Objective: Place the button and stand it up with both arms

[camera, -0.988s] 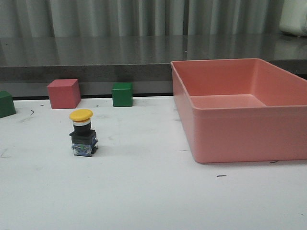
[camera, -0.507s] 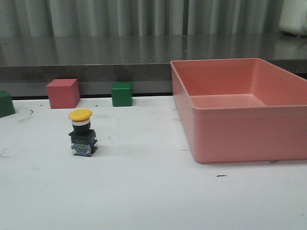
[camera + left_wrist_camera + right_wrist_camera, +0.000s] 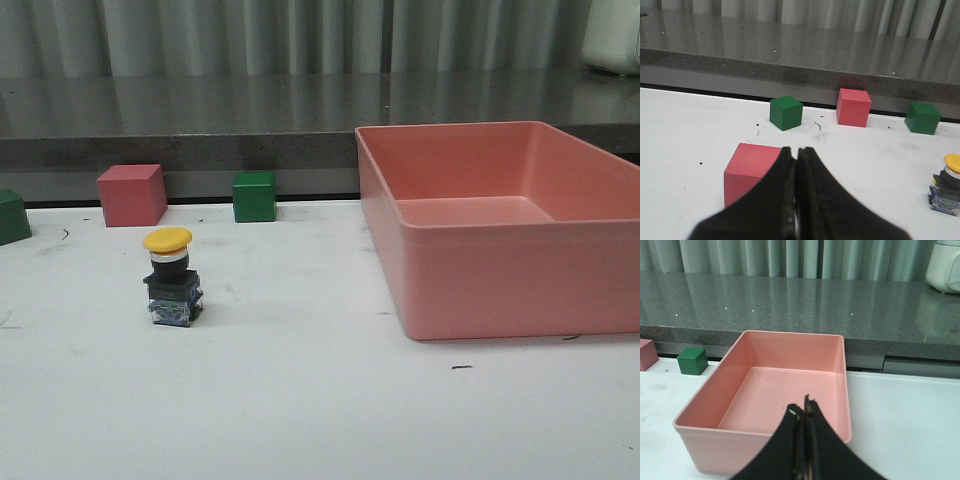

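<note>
The button (image 3: pixel 172 276) stands upright on the white table (image 3: pixel 320 400), yellow cap on top and black body beneath, with nothing touching it. Neither arm shows in the front view.

The left gripper (image 3: pixel 796 160) has its fingers pressed together and holds nothing. A pink cube (image 3: pixel 751 172) sits right at its fingertips, partly hidden behind them. Beyond that cube, near the dark ledge, stand a green cube (image 3: pixel 786 113), another pink cube (image 3: pixel 854 107) and a second green cube (image 3: pixel 922 118). The button (image 3: pixel 947 184) stands well off to the side of this gripper, apart from the fingers.

The right gripper (image 3: pixel 803 415) is also pinched closed on nothing. It is held back short of the pink bin (image 3: pixel 730 390). One green cube (image 3: pixel 692 361) sits beyond the bin's far corner.
</note>
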Robot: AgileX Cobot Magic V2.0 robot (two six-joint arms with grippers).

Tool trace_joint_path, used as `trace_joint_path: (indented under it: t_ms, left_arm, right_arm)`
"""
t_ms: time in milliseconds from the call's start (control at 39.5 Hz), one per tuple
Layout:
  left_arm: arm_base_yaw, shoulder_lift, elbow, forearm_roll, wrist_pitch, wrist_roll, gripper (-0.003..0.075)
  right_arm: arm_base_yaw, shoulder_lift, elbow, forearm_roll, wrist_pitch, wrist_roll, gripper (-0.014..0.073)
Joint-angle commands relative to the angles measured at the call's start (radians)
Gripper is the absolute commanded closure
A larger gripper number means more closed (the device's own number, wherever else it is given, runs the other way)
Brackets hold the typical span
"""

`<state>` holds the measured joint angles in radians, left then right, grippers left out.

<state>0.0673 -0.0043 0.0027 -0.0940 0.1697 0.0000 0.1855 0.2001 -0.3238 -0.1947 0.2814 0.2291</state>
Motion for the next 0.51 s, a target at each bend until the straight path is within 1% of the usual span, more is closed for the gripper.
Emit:
trace_joint_path:
  t_ms: [0,329,380,481]
  left_arm:
    - [0.001,-0.024,0.009,-0.009,-0.092,0.000,0.0740]
    - [0.001,-0.024,0.009,-0.009,-0.092,0.000,0.0740]
    - [0.001,-0.024,0.009,-0.009,-0.092,0.000,0.0741]
    - [0.001,-0.024,0.009,-0.009,-0.092,0.000,0.0741]
  right_arm:
    - [-0.002,0.011,-0.026,-0.019,-0.081,-0.008,0.0664]
    - [-0.002,0.007,-0.006,-0.024,-0.095,-0.018,0.0664]
    - [-0.007,-0.001,0.017,-0.010,-0.113,-0.057,0.0664]
    - [-0.033,-0.035,0.079,0.125,-0.160,-0.209,0.0664]
